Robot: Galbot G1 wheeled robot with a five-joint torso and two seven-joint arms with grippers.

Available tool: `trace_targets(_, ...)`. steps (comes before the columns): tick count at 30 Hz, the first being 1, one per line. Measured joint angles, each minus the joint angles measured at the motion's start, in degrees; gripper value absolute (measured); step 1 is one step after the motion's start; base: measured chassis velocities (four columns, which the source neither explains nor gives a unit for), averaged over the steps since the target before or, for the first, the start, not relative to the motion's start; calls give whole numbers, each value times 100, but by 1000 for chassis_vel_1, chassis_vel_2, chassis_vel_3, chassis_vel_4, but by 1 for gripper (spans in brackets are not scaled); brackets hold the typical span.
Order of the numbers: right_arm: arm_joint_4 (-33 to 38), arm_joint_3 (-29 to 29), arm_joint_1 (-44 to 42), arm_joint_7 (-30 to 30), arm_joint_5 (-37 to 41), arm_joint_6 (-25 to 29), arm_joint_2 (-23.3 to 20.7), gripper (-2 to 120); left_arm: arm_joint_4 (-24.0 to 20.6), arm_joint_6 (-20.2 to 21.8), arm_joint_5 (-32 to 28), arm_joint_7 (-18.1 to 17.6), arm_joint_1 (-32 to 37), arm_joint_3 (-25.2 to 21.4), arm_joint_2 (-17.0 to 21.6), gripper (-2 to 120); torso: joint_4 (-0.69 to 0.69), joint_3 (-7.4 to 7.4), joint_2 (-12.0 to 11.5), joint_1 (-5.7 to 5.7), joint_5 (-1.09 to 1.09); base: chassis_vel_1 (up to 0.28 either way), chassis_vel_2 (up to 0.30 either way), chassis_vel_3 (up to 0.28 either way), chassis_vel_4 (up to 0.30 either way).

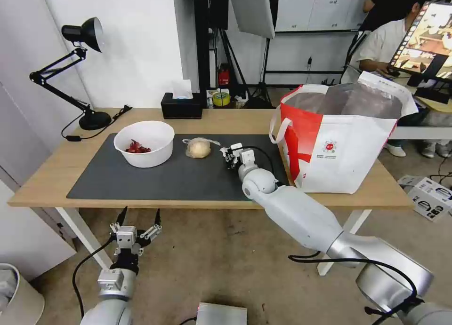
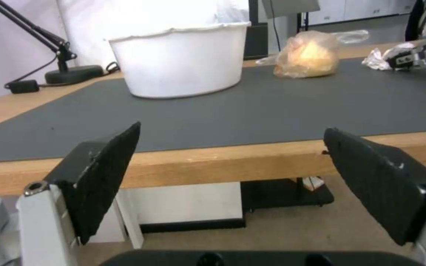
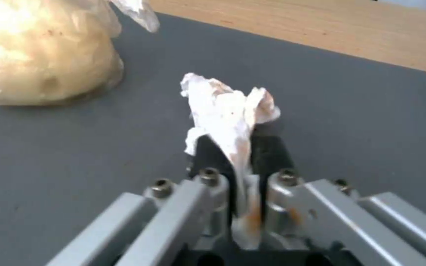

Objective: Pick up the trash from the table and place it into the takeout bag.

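Long light-wood table (image 1: 56, 174) with dark grey rectangular mat (image 1: 141, 179): your right gripper (image 1: 229, 154) sits low over the mat, arm stretched forward, jaws pressed together on the crumpled white tissue (image 3: 227, 111), just beside the knotted clear bag with beige lump (image 1: 198, 147) and near the white bowl of red scraps (image 1: 144, 143). Step in hand looks like the tissue grasp; next you need a lift clear of the mat and a carry right, over the rim of the large boxy white takeout bag with red side panel (image 1: 343, 151). Your left gripper (image 1: 136, 220) hangs below the table edge, fingers spread, idle.

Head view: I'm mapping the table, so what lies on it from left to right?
Desk lamp → white bowl → knotted clear bag → right gripper holding the crumpled tissue → takeout bag.
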Motion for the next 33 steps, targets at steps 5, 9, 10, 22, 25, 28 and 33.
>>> trace_targets(5, 319, 100, -101, 61, 84, 2, -123, 0, 4, -2, 0, 0, 1, 0, -6, 100, 0, 0, 0, 0, 0, 0, 0, 0, 0)
trace_targets(9, 860, 288, -293, 186, 201, -2, -303, 0, 20, -5, 0, -1, -2, 1, -13, 100, 0, 0, 0, 0, 0, 0, 0, 0, 0)
trace_targets(10, 1046, 363, -361, 224, 221, -8, -362, 0, 26, -5, 0, -1, -5, 5, -15, 100, 0, 0, 0, 0, 1, 0, 0, 0, 0)
trace_targets(22, 3323, 1526, -1098, 862, 215, -333, -836, 0, 59, -27, 54, 1, 23, 52, -75, 100, 0, -1, 0, 0, 1, 0, 0, 0, 0)
trace_targets(25, 3746, 1843, -1220, 1007, 199, -416, -886, 0, 55, -27, 74, 1, 49, 56, -87, 100, 0, -1, 0, 0, 0, 0, 0, 0, 0)
trace_targets(28, 4305, 2368, -1288, 1233, 192, -562, -955, 0, 31, -29, 115, 2, 100, 57, -85, 100, -1, -1, 0, 0, 0, 0, 0, 0, 0)
trace_targets(33, 4625, 2906, -1202, 1538, 209, -837, -1035, 0, 22, -35, 161, 2, 130, 72, -102, 100, 0, -1, 0, 0, 0, 0, 0, 0, 0)
